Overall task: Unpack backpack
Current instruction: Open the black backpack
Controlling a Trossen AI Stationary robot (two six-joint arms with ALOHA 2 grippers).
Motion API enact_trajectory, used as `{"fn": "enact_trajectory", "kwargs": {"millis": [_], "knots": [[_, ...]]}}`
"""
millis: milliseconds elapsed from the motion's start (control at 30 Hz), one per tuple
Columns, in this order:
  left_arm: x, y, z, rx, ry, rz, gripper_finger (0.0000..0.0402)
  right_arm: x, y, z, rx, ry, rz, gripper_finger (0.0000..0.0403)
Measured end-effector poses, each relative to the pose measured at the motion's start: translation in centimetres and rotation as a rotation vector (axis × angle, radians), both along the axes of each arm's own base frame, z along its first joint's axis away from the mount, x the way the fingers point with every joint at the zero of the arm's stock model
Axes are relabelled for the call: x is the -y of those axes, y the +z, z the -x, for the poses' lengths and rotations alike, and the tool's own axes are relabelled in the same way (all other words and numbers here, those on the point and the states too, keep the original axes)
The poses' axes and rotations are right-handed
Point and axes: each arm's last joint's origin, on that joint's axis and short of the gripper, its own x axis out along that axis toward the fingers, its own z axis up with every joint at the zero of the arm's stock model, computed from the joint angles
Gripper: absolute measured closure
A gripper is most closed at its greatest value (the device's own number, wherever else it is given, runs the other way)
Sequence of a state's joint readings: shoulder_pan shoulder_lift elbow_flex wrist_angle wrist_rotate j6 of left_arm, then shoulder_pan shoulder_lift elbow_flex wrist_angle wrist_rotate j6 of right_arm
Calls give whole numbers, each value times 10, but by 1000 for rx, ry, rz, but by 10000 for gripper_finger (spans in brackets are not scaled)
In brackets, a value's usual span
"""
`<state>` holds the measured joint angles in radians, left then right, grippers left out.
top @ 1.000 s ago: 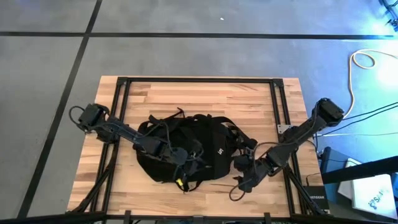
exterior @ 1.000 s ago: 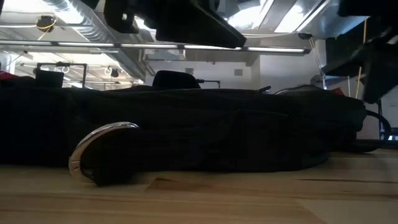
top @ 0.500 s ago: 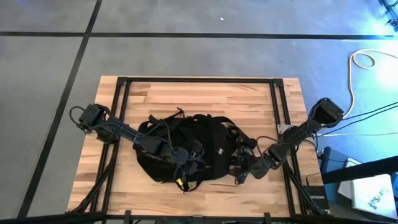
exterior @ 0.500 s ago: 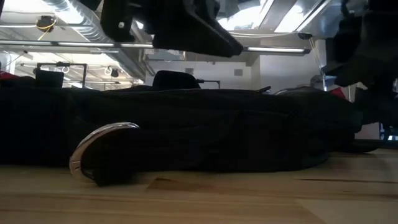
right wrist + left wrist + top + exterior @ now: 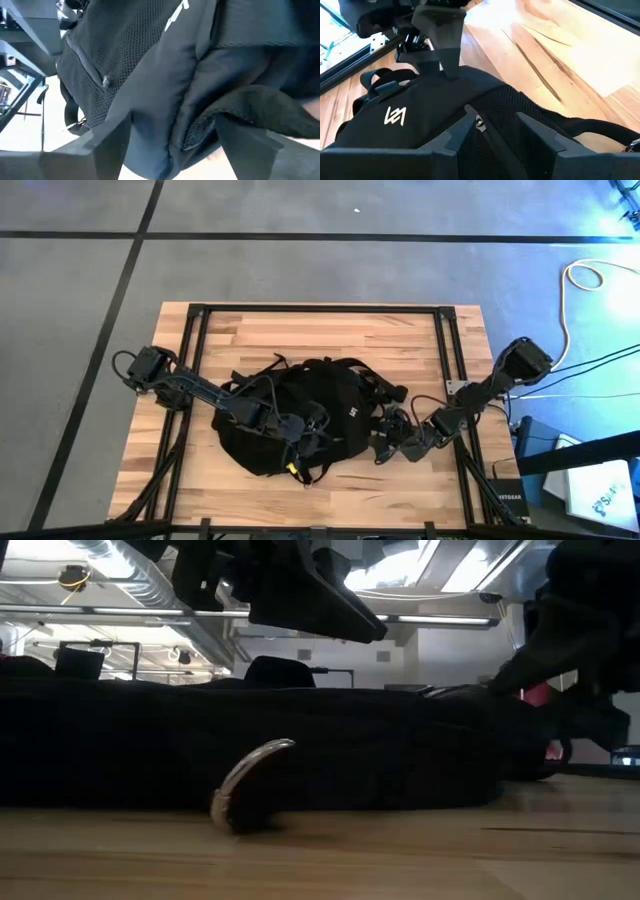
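The black backpack (image 5: pixel 290 415) lies flat in the middle of the table, its white logo (image 5: pixel 396 116) facing up. My left gripper (image 5: pixel 312 428) reaches over it from the left and is part open at its top fabric. My right gripper (image 5: pixel 383 442) stands open at the backpack's right end, with a fold of that end (image 5: pixel 200 125) between its fingers. A curved silver piece (image 5: pixel 250 780) sticks out at the backpack's near side and rests on the table. My left gripper has a ridge of the mesh front panel (image 5: pixel 495 115) between its two fingers, beside a zipper pull (image 5: pixel 479 122). The fingers slant down from the table's left. The backpack lies on the table. My right gripper comes slanting down from the table's right. One finger (image 5: pixel 445 55) bears on the backpack's right end, near its loop handle (image 5: pixel 380 82). The fingers stand wide on either side of a thick fold there; whether both touch it I cannot tell.
Black frame rails (image 5: pixel 190 330) run along the table's left, far and right sides. Bare wood (image 5: pixel 330 335) lies beyond the backpack toward the far edge, and a narrower strip (image 5: pixel 330 495) lies near the front edge. Loose straps (image 5: pixel 265 370) trail off the backpack's far left.
My right gripper has sunk and gone toward the table's far edge against the backpack's right end, rolling as it went. That end has been pushed leftward and the backpack has bunched narrower. The silver piece at its near side has turned and slid right.
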<state>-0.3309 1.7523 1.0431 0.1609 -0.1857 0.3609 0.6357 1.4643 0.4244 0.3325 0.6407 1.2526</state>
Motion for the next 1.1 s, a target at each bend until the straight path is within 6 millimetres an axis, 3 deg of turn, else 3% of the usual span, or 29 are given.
{"fn": "enact_trajectory", "kwargs": {"millis": [167, 467, 800, 1100], "knots": [[-5, 3, -5, 41, 42, 60, 282, 2, 0, -3, -25, 80, 61, 213], [-39, -3, -18, 3, 32, 137, 282, 4, 1, -4, -26, 111, 118, 385], [-46, 23, -31, -34, -106, -23, 282, 5, 5, -10, 10, 156, 130, 395], [-51, 11, -30, -133, -232, 42, 282, 10, 17, -25, 30, 202, 184, 396]]}}
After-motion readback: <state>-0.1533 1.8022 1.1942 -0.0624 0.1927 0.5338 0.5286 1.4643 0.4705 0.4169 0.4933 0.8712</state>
